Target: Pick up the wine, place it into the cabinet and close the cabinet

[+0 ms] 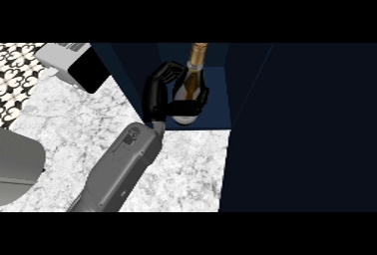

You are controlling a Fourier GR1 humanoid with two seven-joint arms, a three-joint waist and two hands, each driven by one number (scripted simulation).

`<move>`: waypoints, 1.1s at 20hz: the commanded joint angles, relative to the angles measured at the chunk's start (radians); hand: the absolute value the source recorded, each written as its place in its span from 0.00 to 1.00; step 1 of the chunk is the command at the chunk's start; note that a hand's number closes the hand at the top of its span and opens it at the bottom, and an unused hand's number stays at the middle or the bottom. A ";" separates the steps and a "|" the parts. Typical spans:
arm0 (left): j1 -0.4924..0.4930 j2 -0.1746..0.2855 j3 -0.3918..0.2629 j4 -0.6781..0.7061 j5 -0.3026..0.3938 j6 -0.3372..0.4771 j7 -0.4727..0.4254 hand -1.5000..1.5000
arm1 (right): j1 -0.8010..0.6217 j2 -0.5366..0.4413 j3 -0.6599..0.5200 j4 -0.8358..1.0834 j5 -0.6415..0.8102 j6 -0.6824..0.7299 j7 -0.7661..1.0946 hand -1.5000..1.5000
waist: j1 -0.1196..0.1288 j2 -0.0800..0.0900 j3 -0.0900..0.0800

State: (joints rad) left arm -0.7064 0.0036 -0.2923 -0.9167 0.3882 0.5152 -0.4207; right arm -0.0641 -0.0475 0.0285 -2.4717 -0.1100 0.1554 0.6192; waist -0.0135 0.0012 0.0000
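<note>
The wine bottle (191, 82) is dark glass with a gold foil neck. It stands upright inside the open dark blue cabinet (217, 94), with its pale base near the cabinet's front edge. My left hand (155, 94) is shut on the bottle from the left, fingers curled round its lower body and hiding part of it. The grey forearm (121, 164) runs up from the lower edge to the cabinet's mouth. The cabinet door (302, 124) stands swung open as a wide dark panel on the right. I cannot tell whether the bottle's base rests on the cabinet floor.
A grey and black appliance (77, 67) sits on the white marble counter (63, 124) at the upper left, beside the cabinet's left wall. A grey rounded shape (18, 164) shows at the left edge. Patterned tile (15, 74) lies beyond the counter.
</note>
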 commanded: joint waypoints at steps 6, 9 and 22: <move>-0.203 -0.003 0.110 0.261 0.002 -0.042 -0.005 1.00 | 0.056 0.027 0.020 -0.096 -0.077 -0.001 0.027 0.00 | -0.017 0.003 0.000; -0.173 -0.003 0.045 0.257 0.059 -0.009 -0.040 1.00 | 0.030 0.023 0.018 -0.087 -0.074 -0.008 0.045 0.00 | -0.012 0.002 0.000; -0.388 0.000 0.200 0.573 0.028 -0.006 -0.235 1.00 | -0.006 -0.001 -0.006 -0.093 -0.110 0.002 0.077 0.00 | -0.027 0.008 0.000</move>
State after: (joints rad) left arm -1.0212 0.0067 -0.1306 -0.4218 0.4210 0.4863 -0.6556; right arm -0.0853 -0.0266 0.0594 -2.4610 -0.1181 0.1552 0.6349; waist -0.0371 0.0080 -0.0008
